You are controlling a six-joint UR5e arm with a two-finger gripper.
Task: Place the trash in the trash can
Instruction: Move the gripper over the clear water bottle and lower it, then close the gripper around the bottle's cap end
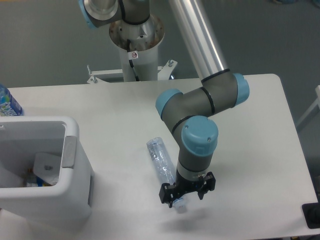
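The crushed bottle was seen lying flat on the white bench, cap end under the gripper. Its jaws were spread open above that end; no grip could be confirmed. The trash can was parked well left.

Crushed clear bottle lying on white table, end effector over its cap end, white bin at left
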